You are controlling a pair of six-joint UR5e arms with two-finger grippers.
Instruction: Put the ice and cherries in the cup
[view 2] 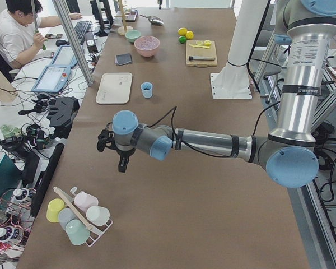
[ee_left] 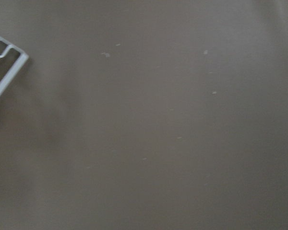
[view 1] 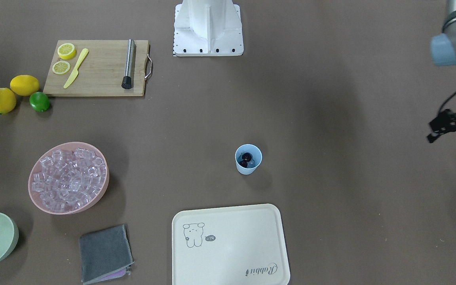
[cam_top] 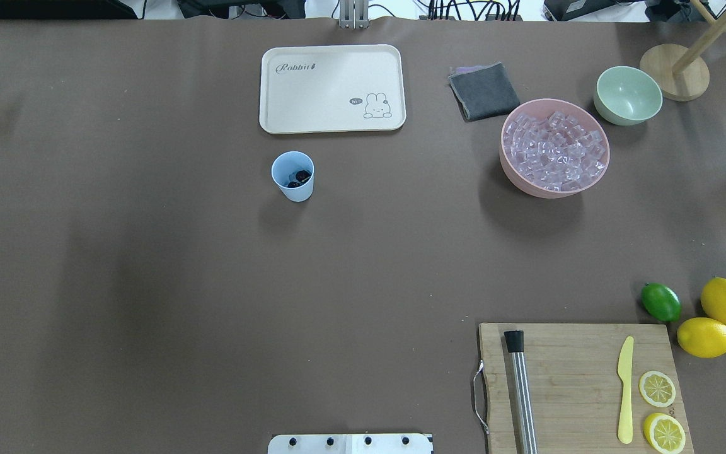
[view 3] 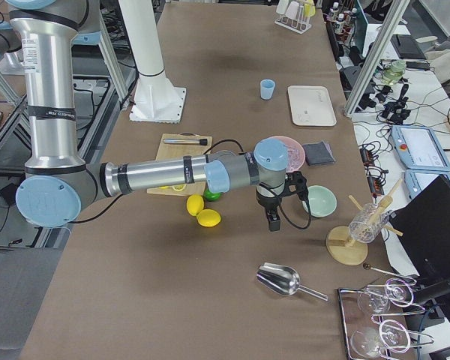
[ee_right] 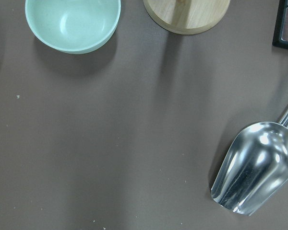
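The light blue cup stands upright mid-table, just short of the cream tray, and also shows from overhead. The dark cherries lie inside it. The ice fills the wide pink bowl, far from the cup. My left gripper hangs open over bare table well off to the cup's side, holding nothing. My right gripper points down past the pale green bowl at the table's other end. It shows only in the right side view, and it is open.
A metal scoop lies on the table near my right gripper, with the green bowl and a wooden stand beside it. A cutting board holds a muddler, knife and lemon slices. Lemons, a lime and a grey cloth sit nearby.
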